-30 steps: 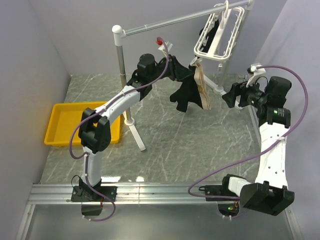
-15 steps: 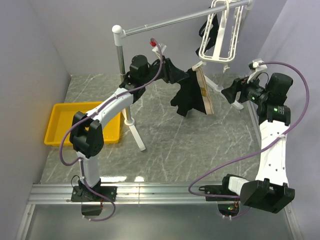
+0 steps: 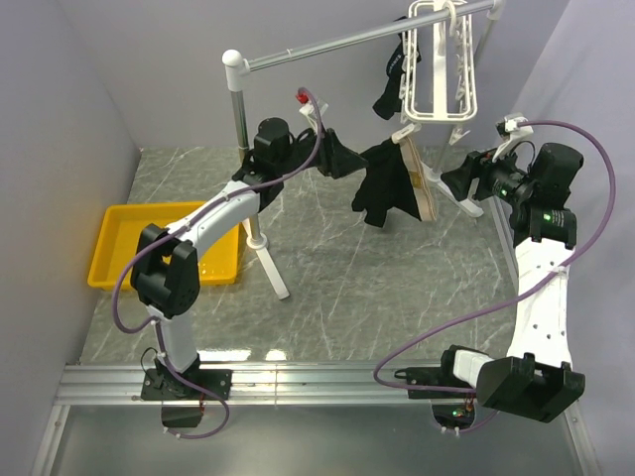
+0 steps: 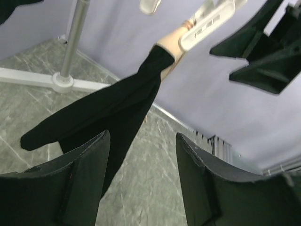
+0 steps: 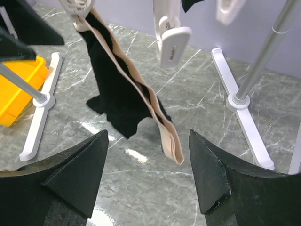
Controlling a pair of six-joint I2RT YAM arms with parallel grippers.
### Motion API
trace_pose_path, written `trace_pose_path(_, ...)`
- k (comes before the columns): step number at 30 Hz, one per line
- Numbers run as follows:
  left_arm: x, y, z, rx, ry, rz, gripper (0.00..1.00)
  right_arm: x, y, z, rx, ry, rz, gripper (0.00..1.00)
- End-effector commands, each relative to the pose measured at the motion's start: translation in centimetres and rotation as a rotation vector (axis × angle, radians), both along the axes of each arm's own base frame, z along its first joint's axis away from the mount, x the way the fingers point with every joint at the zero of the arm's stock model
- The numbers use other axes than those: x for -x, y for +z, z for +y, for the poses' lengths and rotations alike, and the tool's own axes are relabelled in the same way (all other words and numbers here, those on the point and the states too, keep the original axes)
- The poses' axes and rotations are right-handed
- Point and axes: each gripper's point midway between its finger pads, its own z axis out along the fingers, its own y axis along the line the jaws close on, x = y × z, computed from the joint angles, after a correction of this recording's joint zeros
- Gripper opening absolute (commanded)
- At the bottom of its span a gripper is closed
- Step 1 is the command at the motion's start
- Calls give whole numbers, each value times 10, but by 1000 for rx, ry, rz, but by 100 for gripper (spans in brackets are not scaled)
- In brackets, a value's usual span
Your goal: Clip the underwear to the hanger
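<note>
— Under the hanger (image 3: 442,59), what is hanging?
— The underwear (image 3: 389,188) is dangling from one clip (image 3: 406,132) by a waistband corner. Both the left gripper (image 3: 347,162) and right gripper (image 3: 458,184) are standing spread, gripping nothing. Next, probably: lifting the loose corner into the free clip (image 5: 173,44).

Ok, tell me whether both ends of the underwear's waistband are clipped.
No, only the top end of the underwear sits in a hanger clip; the lower end dangles free.
</note>
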Motion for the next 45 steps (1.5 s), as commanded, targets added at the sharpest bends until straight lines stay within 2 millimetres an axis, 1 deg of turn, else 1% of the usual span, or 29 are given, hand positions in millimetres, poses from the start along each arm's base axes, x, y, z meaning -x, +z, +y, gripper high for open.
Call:
trace_pose_path(1, 28, 35, 13, 3, -51, -156, 63, -2, 15, -5, 5, -16, -56, 76)
trace_pose_path(2, 30, 32, 13, -12, -53, -184, 63, -2, 14, -6, 3, -21, -50, 75)
trace_pose_path(4, 41, 27, 17, -35, -77, -208, 63, -3, 13, -11, 3, -29, -45, 75)
trace_pose_path(7, 60, 23, 16, -93, -117, -340, 62, -2, 14, -18, -16, -33, -38, 74)
trace_pose_path(8, 67, 18, 12, -128, -139, -404, 62, -2, 15, -21, -24, -35, -39, 74)
trace_pose_path(9, 75, 19, 12, -138, -152, -442, 62, -1, 19, -22, -30, -34, -48, 74)
trace_pose_path(10, 86, 19, 6, -145, -180, -475, 61, 0, 21, -25, -48, -33, -49, 74)
trace_pose_path(12, 94, 17, 2, -171, -204, -557, 61, -1, 31, -27, -59, -33, -74, 74)
trace_pose_path(13, 102, 17, -4, -169, -225, -578, 61, -1, 34, -26, -63, -26, -82, 74)
trace_pose_path(14, 104, 18, -7, -172, -235, -606, 61, -3, 41, -27, -59, -23, -101, 74)
trace_pose_path(16, 107, 19, -15, -171, -242, -626, 61, -6, 48, -28, -63, -23, -115, 74)
trace_pose_path(17, 107, 20, -19, -165, -246, -627, 61, -9, 56, -28, -58, -20, -143, 74)
trace_pose_path(19, 107, 25, -25, -147, -249, -633, 61, -15, 62, -29, -75, -15, -157, 74)
trace_pose_path(20, 105, 25, -28, -144, -250, -632, 61, -17, 71, -29, -66, -7, -189, 75)
trace_pose_path(23, 104, 30, -32, -130, -247, -629, 61, -26, 84, -31, -61, 2, -225, 76)
trace_pose_path(25, 104, 32, -33, -123, -242, -628, 61, -35, 87, -35, -86, -9, -222, 76)
trace_pose_path(26, 103, 33, -33, -122, -237, -627, 61, -37, 94, -36, -86, -15, -232, 76)
trace_pose_path(28, 103, 34, -34, -117, -234, -623, 61, -47, 94, -42, -85, -32, -230, 76)
trace_pose_path(29, 102, 35, -33, -115, -231, -623, 61, -49, 99, -44, -82, -37, -238, 76)
trace_pose_path(30, 102, 36, -34, -113, -230, -626, 61, -52, 100, -46, -78, -45, -242, 76)
trace_pose_path(31, 102, 36, -34, -111, -231, -621, 61, -57, 97, -48, -81, -49, -228, 76)
trace_pose_path(33, 101, 36, -34, -110, -228, -619, 61, -60, 103, -50, -68, -59, -246, 76)
trace_pose_path(35, 100, 37, -35, -107, -228, -614, 61, -65, 103, -52, -63, -63, -252, 74)
trace_pose_path(38, 99, 39, -36, -100, -224, -611, 61, -73, 101, -48, -55, -48, -242, 71)
trace_pose_path(39, 99, 40, -37, -99, -224, -612, 61, -76, 97, -48, -61, -48, -229, 70)
trace_pose_path(41, 98, 41, -38, -99, -220, -615, 61, -79, 98, -47, -59, -41, -237, 67)
trace_pose_path(42, 96, 41, -37, -99, -216, -613, 61, -80, 99, -47, -59, -39, -241, 62)
trace_pose_path(44, 97, 42, -37, -99, -215, -615, 61, -80, 100, -44, -60, -27, -242, 58)
trace_pose_path(45, 98, 43, -36, -97, -215, -617, 61, -80, 100, -44, -59, -25, -243, 52)
